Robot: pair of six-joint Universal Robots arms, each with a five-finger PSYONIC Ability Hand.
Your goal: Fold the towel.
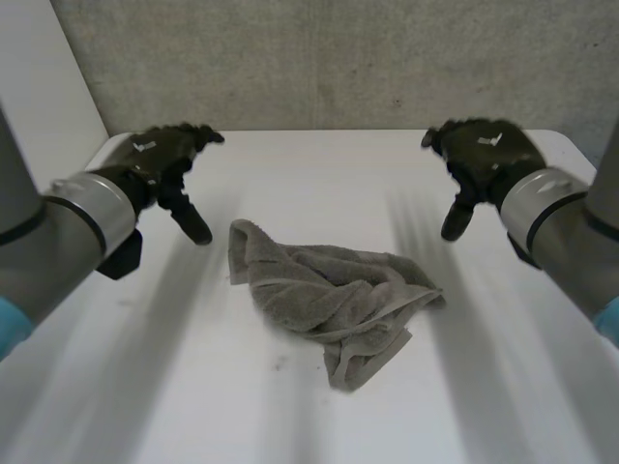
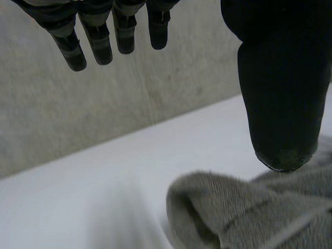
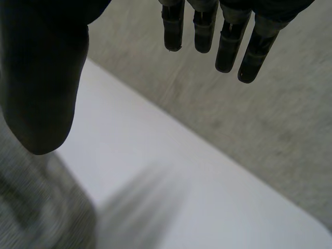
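A: While the towel [image 1: 329, 300] lies crumpled mid-worktop [image 1: 145, 387], why does nothing touch it?
B: Left hand [image 1: 160, 159] & right hand [image 1: 484, 150] hover left and right of it, a bit farther, fingers loose, nothing held. Prob. set wide to take its edges.

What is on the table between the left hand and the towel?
Nothing. In the head view, the stretch of table between the left hand and the towel is bare.

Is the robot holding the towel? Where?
Nothing is held. The left hand and right hand are open, apart from the crumpled towel on the table.
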